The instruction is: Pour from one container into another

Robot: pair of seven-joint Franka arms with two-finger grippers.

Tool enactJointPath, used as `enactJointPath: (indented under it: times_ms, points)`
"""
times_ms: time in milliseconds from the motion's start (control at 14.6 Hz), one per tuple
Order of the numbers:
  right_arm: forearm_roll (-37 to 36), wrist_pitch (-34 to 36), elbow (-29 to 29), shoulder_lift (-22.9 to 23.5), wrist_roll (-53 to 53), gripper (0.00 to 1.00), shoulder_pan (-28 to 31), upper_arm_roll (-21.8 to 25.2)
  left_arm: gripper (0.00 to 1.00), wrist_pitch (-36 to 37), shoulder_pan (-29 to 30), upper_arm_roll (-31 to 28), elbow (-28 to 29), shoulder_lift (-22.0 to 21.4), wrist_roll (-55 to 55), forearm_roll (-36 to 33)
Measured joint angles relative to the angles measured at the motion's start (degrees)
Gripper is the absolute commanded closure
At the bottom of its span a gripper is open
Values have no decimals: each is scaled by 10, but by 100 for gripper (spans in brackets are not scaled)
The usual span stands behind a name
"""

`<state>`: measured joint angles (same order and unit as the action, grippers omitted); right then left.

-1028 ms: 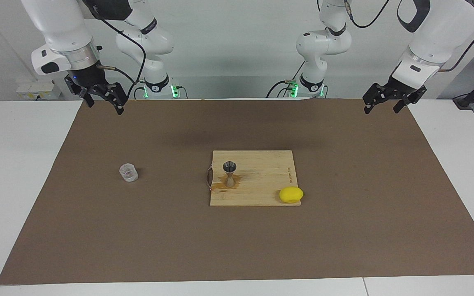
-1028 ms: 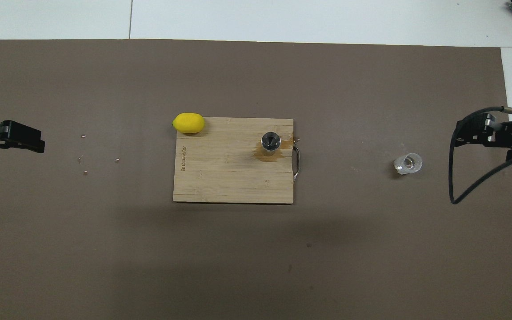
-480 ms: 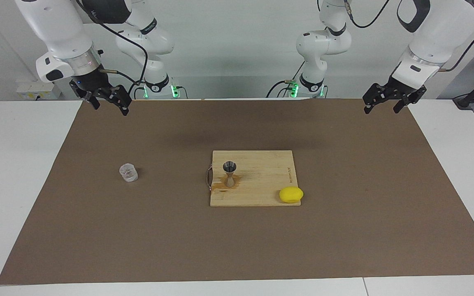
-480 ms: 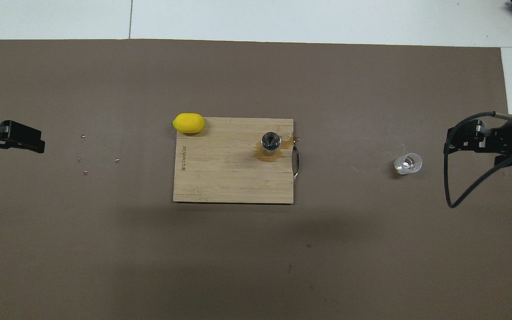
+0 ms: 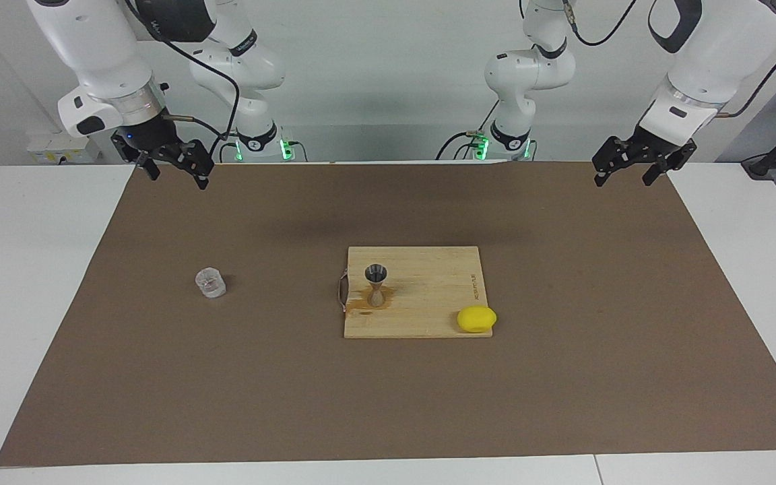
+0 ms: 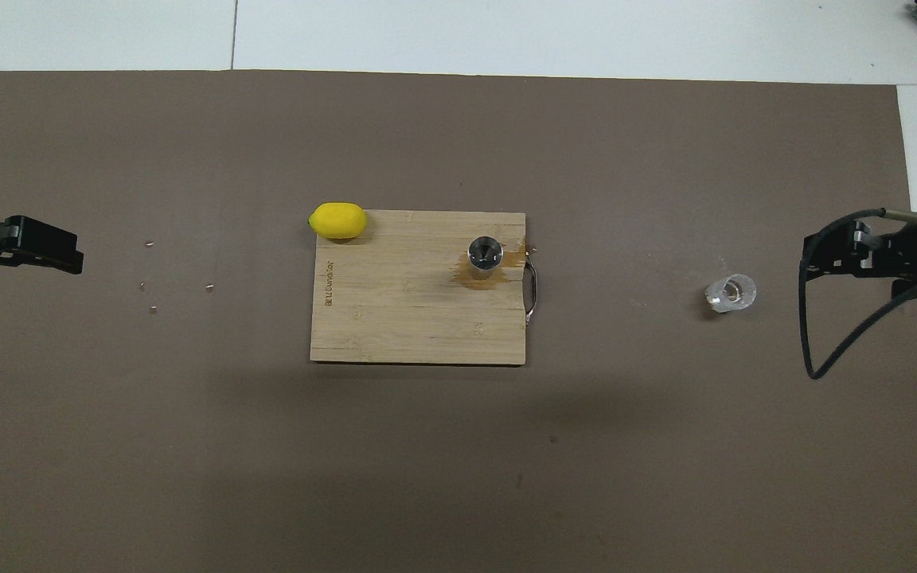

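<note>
A small clear glass tumbler (image 5: 210, 283) (image 6: 731, 293) stands upright on the brown mat, toward the right arm's end. The silvery hourglass jigger (image 5: 376, 284) (image 6: 485, 255) stands upright on a wooden cutting board (image 5: 428, 300) (image 6: 395, 318), in a brownish wet stain near the board's handle. My right gripper (image 5: 178, 176) (image 6: 813, 259) hangs open and empty, high over the mat's edge at the right arm's end, apart from the tumbler. At the left arm's end my left gripper (image 5: 624, 180) (image 6: 68, 256) also hangs open and empty over the mat's edge.
A yellow lemon (image 5: 476, 318) (image 6: 337, 220) lies at the board's corner farthest from the robots, toward the left arm's end. A few small crumbs (image 6: 152, 288) dot the mat near the left gripper. A black cable (image 6: 817, 350) loops down from the right wrist.
The right gripper has turned a little and shifted slightly over the mat's edge. The left arm, tumbler, jigger and lemon have stayed put.
</note>
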<state>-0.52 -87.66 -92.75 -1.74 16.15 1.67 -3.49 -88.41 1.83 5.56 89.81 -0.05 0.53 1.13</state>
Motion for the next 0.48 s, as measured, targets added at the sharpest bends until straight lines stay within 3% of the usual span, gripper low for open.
enactJointPath:
  times_ms: [480]
  points:
    - [0, 0, -6, -2, -6, 0, -1, -2, 0, -27, -32, 12, 3, 0, 2, 1]
